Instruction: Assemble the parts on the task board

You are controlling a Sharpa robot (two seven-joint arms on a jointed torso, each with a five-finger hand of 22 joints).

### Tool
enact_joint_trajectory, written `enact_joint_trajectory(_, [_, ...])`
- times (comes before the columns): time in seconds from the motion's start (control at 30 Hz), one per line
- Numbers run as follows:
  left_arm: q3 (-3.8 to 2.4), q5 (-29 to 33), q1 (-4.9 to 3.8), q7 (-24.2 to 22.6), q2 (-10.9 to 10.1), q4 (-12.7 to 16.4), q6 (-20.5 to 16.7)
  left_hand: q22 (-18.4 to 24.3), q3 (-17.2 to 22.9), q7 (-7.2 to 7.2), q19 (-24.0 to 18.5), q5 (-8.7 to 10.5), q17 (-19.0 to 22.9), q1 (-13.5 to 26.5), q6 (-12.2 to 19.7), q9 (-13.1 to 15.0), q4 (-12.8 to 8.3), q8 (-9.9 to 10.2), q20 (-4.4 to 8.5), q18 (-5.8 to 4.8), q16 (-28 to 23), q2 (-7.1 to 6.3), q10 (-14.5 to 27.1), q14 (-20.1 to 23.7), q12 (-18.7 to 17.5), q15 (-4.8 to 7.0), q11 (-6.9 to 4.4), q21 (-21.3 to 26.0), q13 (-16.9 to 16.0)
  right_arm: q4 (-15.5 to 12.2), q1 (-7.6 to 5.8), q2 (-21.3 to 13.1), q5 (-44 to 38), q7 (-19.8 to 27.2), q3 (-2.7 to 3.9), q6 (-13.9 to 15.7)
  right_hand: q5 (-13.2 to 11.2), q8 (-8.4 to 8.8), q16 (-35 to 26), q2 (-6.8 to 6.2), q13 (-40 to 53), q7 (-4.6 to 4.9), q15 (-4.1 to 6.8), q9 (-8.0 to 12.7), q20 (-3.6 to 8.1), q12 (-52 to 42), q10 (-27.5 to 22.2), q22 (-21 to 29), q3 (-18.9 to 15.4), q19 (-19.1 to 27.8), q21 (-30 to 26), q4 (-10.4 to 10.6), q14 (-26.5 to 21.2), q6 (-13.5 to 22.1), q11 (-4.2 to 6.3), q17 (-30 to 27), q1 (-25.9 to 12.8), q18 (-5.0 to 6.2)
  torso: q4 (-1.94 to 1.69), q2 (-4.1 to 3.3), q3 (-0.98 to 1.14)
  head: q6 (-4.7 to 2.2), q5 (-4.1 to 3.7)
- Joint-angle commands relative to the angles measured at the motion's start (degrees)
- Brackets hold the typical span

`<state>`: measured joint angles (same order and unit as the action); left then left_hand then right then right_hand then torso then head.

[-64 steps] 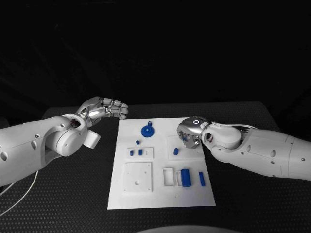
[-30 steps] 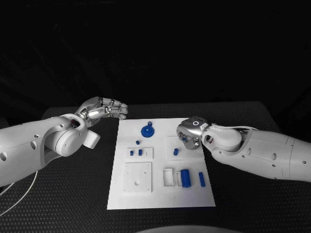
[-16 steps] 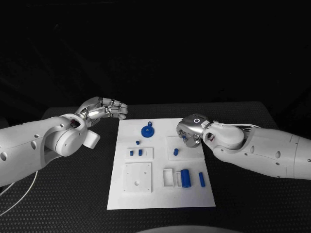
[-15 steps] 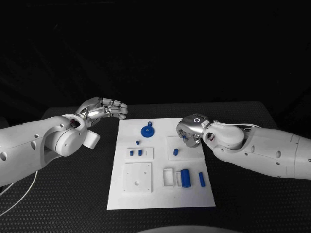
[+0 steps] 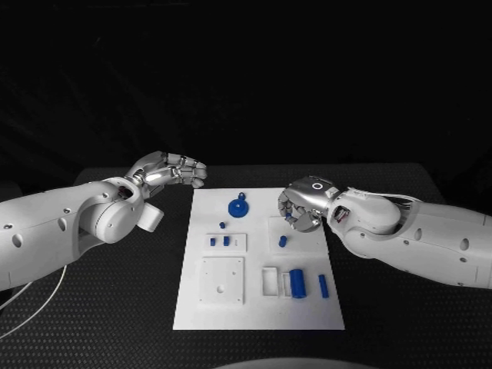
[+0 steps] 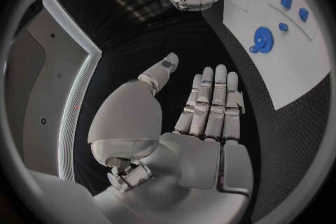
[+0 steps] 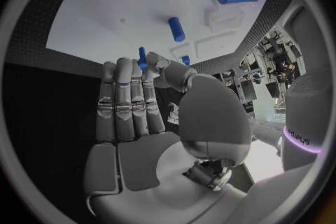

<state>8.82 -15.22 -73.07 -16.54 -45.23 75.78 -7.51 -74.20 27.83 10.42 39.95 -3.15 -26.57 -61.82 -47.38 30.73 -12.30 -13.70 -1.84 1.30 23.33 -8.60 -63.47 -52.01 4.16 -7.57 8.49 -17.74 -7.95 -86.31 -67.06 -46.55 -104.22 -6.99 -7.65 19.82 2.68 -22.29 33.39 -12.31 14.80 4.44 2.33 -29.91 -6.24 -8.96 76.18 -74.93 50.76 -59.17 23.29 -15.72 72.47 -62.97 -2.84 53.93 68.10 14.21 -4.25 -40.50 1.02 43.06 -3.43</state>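
Peg (image 7: 142,56) pinched at right hand (image 7: 136,112) fingers' (image 7: 131,95) tips.

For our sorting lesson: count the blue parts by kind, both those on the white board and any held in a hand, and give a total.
Gears: 2
Large cylinder: 1
Slim rod: 1
Small pegs on the task board: 4
Held peg, pinched by the right hand: 1
Total: 9
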Motion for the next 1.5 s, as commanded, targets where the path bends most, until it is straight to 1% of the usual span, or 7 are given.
enact_joint_trajectory(0.03, [-0.03,0.6,-0.03,-0.6,0.5,-0.4,0.5,-0.1,-0.1,0.17,0.2,-0.15,-0.1,-0.4,0.1,-0.1,0.3,-0.2,0.01,0.84,0.1,0.36,-0.3,-0.4,0.0,0.01,0.23,0.2,0.1,-0.8,-0.02,0.6,2.4,2.0,0.03,3.2,0.2,-0.24,0.3,-0.09,2.9,-0.01,0.4,-0.1,-0.06,0.0,0.3,-1.2,0.3,-0.4,0.3,-0.1,0.0,-0.3,0.09,0.1,0.2,0.79,-0.05,0.07,-0.07,-0.18,1.24])
enact_joint_trajectory(0.23, [-0.03,0.9,-0.03,-0.8,1.2,-1.5,0.2,-0.1,-0.1,0.17,0.2,-0.17,-0.1,-0.5,0.1,-0.1,0.2,-0.2,0.02,0.85,0.1,0.38,-0.4,-0.4,0.0,0.02,0.23,0.2,0.1,-1.6,-0.01,2.6,2.2,2.1,0.05,3.6,0.2,-0.23,0.3,-0.09,3.0,-0.01,0.42,-0.1,-0.04,0.0,0.3,-1.2,0.4,-0.4,0.4,-0.1,0.0,-0.3,0.09,0.1,0.3,0.79,-0.25,0.05,0.01,-0.21,3.21])
enact_joint_trajectory(0.47, [-0.03,1.2,-0.04,-1.1,2.2,-2.8,-0.2,-0.1,0.0,0.16,0.3,-0.17,-0.1,-0.6,0.1,-0.1,0.2,-0.2,0.03,0.85,0.1,0.42,-0.4,-0.4,0.0,0.03,0.21,0.3,0.1,-1.7,0.11,5.9,2.0,2.3,0.05,2.7,0.2,-0.22,0.3,-0.05,3.1,-0.01,0.43,-0.2,-0.03,0.0,0.3,-1.2,0.4,-0.5,0.4,-0.1,0.0,-0.3,0.09,0.2,0.3,0.79,-0.13,0.03,-0.19,-0.12,5.01])
enact_joint_trajectory(0.67, [-0.04,1.3,-0.06,-1.2,3.5,-3.9,-0.2,-0.1,0.0,0.15,0.3,-0.18,-0.1,-0.7,0.0,-0.1,0.2,-0.3,0.04,0.84,0.2,0.43,-0.5,-0.4,0.1,0.05,0.19,0.3,0.1,-1.0,0.81,8.9,0.8,2.4,-0.08,1.6,0.2,-0.17,0.2,0.05,3.1,0.01,0.44,-0.2,-0.02,0.0,0.3,-1.2,0.3,-0.5,0.4,-0.1,0.0,-0.2,0.07,0.2,0.3,0.79,-0.19,0.03,-0.17,0.61,7.63])
enact_joint_trajectory(0.7, [-0.04,1.4,-0.06,-1.2,3.6,-4.0,-0.3,-0.1,0.0,0.15,0.3,-0.18,-0.1,-0.7,0.0,-0.1,0.2,-0.3,0.04,0.84,0.2,0.43,-0.5,-0.4,0.1,0.06,0.19,0.3,0.1,-0.9,0.91,9.2,0.5,2.4,-0.13,1.5,0.2,-0.16,0.2,0.06,3.1,0.02,0.44,-0.2,-0.02,0.0,0.3,-1.2,0.3,-0.5,0.4,-0.1,0.0,-0.2,0.07,0.2,0.3,0.79,-0.21,0.04,-0.18,0.69,7.8])
enact_joint_trajectory(0.93, [-0.04,1.6,-0.07,-1.2,4.5,-4.4,-0.2,-0.1,0.0,0.13,0.3,-0.18,-0.2,-0.7,0.0,-0.1,0.2,-0.3,0.04,0.83,0.2,0.44,-0.5,-0.4,0.1,0.08,0.17,0.3,0.1,0.8,2.96,12.5,-0.8,2.6,-1.23,0.9,0.3,-0.11,0.2,0.17,3.2,0.04,0.43,-0.3,-0.02,0.1,0.2,-1.2,0.3,-0.5,0.4,-0.1,0.0,-0.1,0.06,0.3,0.3,0.79,-0.23,-0.05,-0.2,1.78,10.76])
enact_joint_trajectory(1.5, [-0.04,1.7,-0.08,-1.0,4.7,-4.3,0.0,-0.2,0.0,0.12,0.4,-0.17,-0.2,-0.7,0.0,-0.1,0.2,-0.3,0.06,0.81,0.2,0.44,-0.6,-0.4,0.1,0.1,0.16,0.4,0.2,1.1,5.25,13.7,-1.4,2.8,-2.01,-0.5,0.3,-0.04,0.1,0.35,3.5,0.08,0.42,-0.4,-0.03,0.1,0.2,-1.2,0.2,-0.4,0.4,-0.2,0.0,-0.1,0.05,0.4,0.2,0.79,-0.02,-0.03,-0.08,2.94,12.44])
